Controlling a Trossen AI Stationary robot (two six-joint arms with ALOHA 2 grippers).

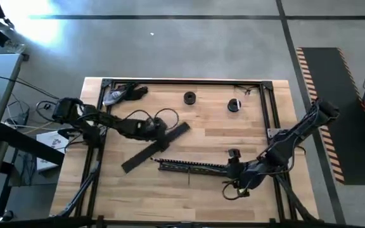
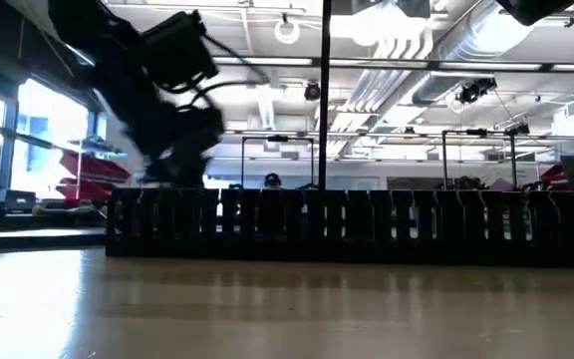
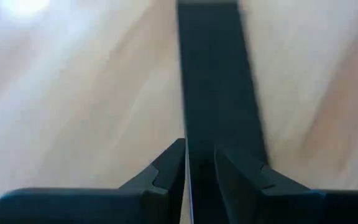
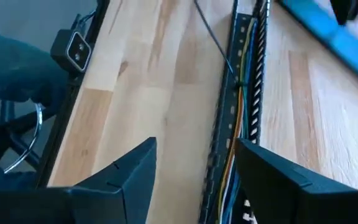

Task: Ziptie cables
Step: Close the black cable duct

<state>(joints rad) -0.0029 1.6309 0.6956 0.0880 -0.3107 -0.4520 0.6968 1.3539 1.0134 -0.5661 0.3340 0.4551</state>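
The thin coloured cables (image 4: 244, 118), blue, orange and greenish, lie inside the long black slotted channel bar (image 1: 192, 166) on the pale wooden table (image 1: 220, 126); their long axis follows the bar, running left to right just in front of the table's middle in the high view; the right gripper (image 4: 194, 168) hangs over the bar's right end, jaws spread wide and empty; the left gripper (image 3: 199, 165) hangs over the flat black strip (image 1: 154, 147), which lies diagonally at mid-table.

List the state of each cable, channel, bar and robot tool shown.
slotted channel: flat on the table, top open.
cables: lying along the slotted channel.
black bar: lying diagonally on the table.
right tool: open, at the slotted channel's end.
left tool: above the black bar.
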